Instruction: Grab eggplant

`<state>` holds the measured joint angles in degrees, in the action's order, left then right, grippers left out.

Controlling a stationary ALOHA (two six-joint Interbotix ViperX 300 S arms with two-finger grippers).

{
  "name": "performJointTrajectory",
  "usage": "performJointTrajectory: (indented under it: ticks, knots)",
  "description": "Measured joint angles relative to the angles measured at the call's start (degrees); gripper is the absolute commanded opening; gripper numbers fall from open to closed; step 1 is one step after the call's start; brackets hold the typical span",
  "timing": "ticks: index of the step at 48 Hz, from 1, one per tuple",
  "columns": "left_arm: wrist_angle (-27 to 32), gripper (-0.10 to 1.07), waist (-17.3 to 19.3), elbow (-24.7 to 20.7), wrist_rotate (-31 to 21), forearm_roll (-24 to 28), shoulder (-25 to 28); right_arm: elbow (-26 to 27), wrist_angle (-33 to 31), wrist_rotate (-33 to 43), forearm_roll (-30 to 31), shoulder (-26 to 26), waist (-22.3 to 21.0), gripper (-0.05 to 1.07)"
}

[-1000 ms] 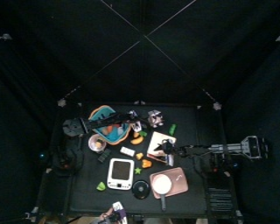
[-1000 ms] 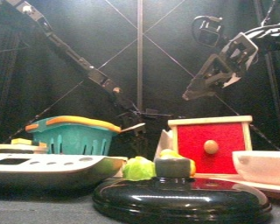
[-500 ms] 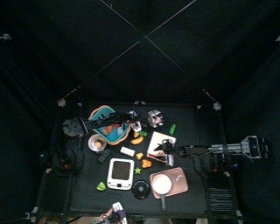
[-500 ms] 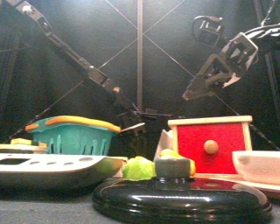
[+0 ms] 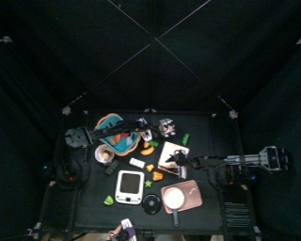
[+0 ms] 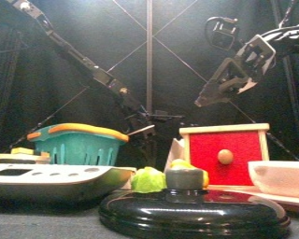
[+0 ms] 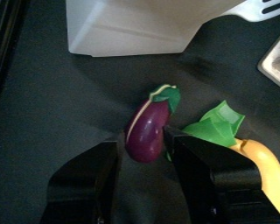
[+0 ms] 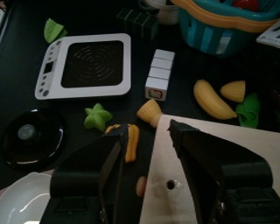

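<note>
Evidently we hold the eggplant between our left gripper's jaws. At the left wrist frame's centre, the eggplant lies on the table (image 7: 60, 114) between the jaws, gripped, beside a green-leafed yellow vegetable (image 7: 241, 144) at lower right.

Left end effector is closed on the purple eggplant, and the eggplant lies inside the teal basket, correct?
Not quite. The left end effector is closed on the purple eggplant with the green cap, but the eggplant lies on the bare black table, not in a basket. The left wrist view shows it.
</note>
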<state>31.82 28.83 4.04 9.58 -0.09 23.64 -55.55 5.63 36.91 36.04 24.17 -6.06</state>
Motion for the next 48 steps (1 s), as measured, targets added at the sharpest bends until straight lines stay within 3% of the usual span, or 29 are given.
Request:
performJointTrajectory:
  ticks: [13,31,48]
  knots:
    - [0.00,0.82,0.00,0.00,0.18,0.09,-0.09,0.00,0.00,0.00,0.00,0.00,0.00,0.80]
    - [0.00,0.99,0.00,0.00,0.53,0.53,0.00,0.00,0.00,-0.09,0.09,0.00,0.00,0.80]
    - [0.00,1.00,0.00,-1.49,1.32,0.44,2.72,0.00,0.00,-0.09,0.09,-0.09,0.00,0.80]
